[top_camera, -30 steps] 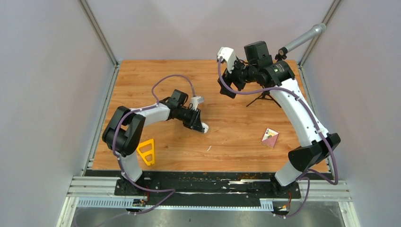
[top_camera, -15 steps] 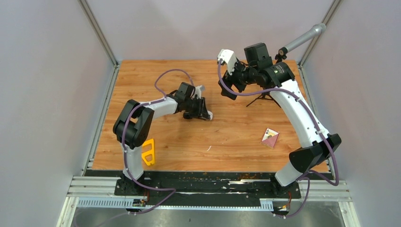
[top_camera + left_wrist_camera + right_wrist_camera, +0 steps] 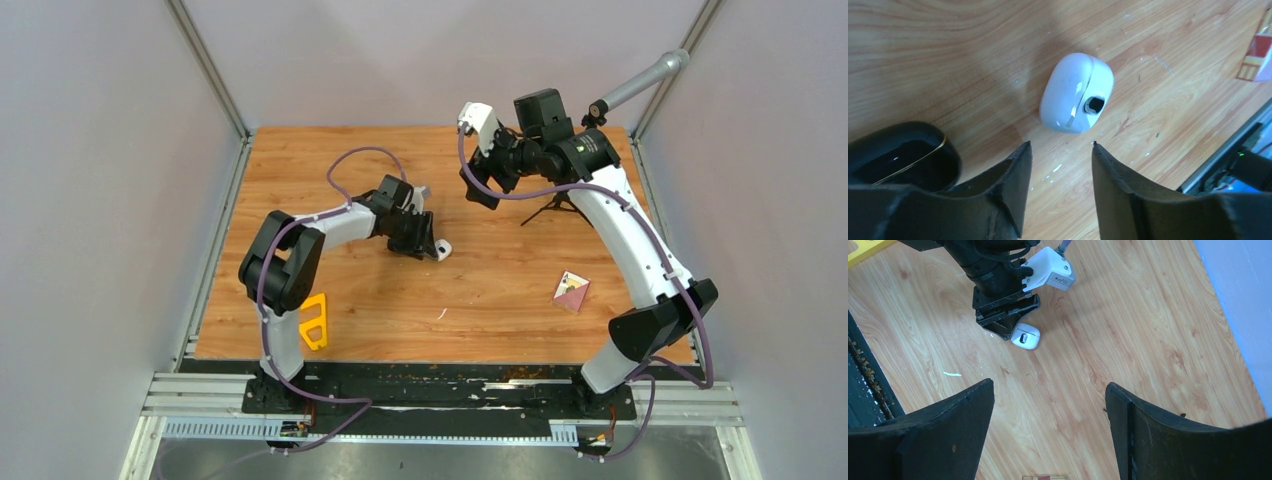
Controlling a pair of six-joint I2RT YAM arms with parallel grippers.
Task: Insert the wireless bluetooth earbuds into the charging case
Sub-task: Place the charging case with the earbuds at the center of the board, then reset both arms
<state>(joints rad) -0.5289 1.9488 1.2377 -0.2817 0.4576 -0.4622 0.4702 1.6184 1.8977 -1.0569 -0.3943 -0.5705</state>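
Observation:
A closed white charging case (image 3: 1077, 92) lies on the wooden table just beyond my left gripper's fingertips, its dark port facing up. It also shows in the top view (image 3: 442, 250) and in the right wrist view (image 3: 1025, 336). A black case (image 3: 898, 160) with a gold seam lies beside the left finger. My left gripper (image 3: 1060, 145) is open and empty, low over the table. My right gripper (image 3: 1049, 385) is open and empty, held high over the far side (image 3: 480, 185). No earbuds are in view.
A red and white card (image 3: 572, 290) lies right of centre. A yellow triangular piece (image 3: 312, 320) lies near the left arm's base. A thin white sliver (image 3: 952, 374) lies on the wood. A small black tripod (image 3: 555, 208) stands under the right arm.
My left arm has reached farther out and turned its wrist. The white case now lies free on the table past its fingertips. The right arm has barely moved.

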